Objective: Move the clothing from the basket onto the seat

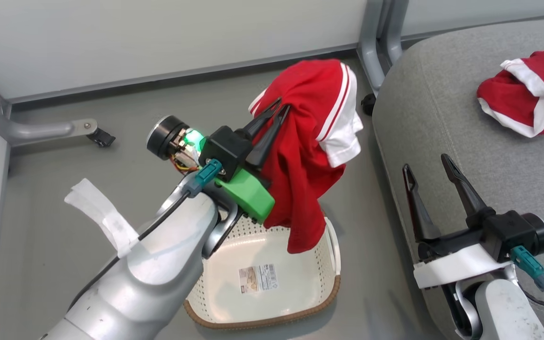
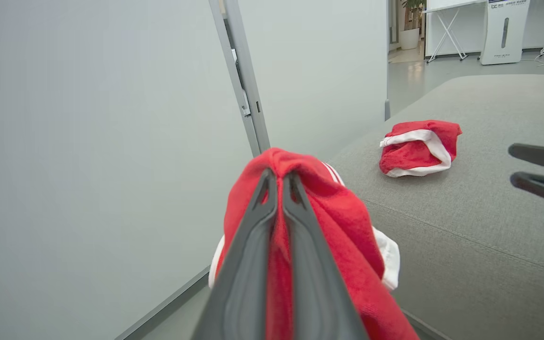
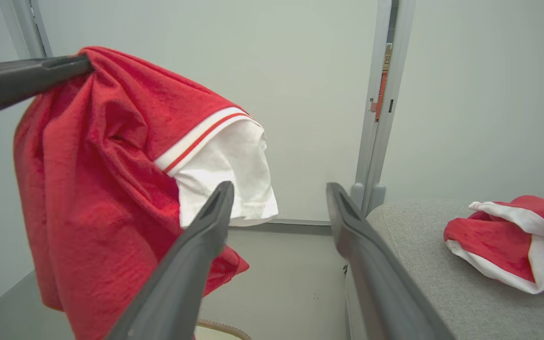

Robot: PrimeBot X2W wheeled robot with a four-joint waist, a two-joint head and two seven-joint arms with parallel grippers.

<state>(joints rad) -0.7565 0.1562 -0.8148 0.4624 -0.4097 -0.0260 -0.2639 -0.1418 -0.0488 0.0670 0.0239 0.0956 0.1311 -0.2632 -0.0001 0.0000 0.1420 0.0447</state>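
Observation:
My left gripper (image 1: pixel 281 105) is shut on a red garment with a white panel and stripes (image 1: pixel 310 151), which hangs in the air above the cream basket (image 1: pixel 272 321). In the left wrist view the shut left gripper (image 2: pixel 279 175) pinches the red cloth (image 2: pixel 347 226). The basket's bottom is bare but for a label. A second red and white garment (image 1: pixel 531 92) lies crumpled on the grey seat (image 1: pixel 442 118) at the right. My right gripper (image 1: pixel 427 160) stands open over the seat's near edge, holding nothing. In the right wrist view the hanging garment (image 3: pixel 111 179) is at the left.
Grey floor (image 1: pixel 64 189) surrounds the basket. Pale partition walls run behind, with a metal post and foot (image 1: pixel 376 47) between the hanging garment and the seat, and another foot with a caster (image 1: pixel 97 134) at the left.

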